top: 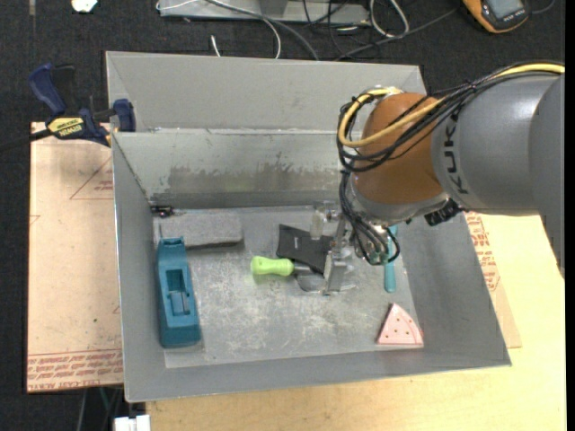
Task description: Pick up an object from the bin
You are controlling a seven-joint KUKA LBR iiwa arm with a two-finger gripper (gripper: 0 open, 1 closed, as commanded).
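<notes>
Progress on the pick looks to be no further than the approach: nothing is raised off the floor of the bin (252, 164), and every item in it lies flat. The claw (331, 272) hangs low in the middle of the bin, under the arm's orange cover (395, 155). It is right at the grey metal end of a green-handled tool (269, 268) (a small scraper or brush, by the look of it). That tool lies across the centre with its handle pointing to the view's left. Claw and grey metal head overlap in the view, so they are touching or very nearly so; which, I cannot tell. Nor can I tell whether the claw is open or closed, or whether it has anything in its grip (cables and wrist hide too much).

Other things lie apart from it:
- a blue tape dispenser (177, 293) lies along the left wall;
- a grey block (202, 230) lies just beyond it, towards the back wall;
- a teal pen (390, 275) lies just to the claw's right;
- a pink wedge (399, 327) lies near the front right corner.

By my reading, a firm grip on the tool's head and the lift out are what remain.
</notes>
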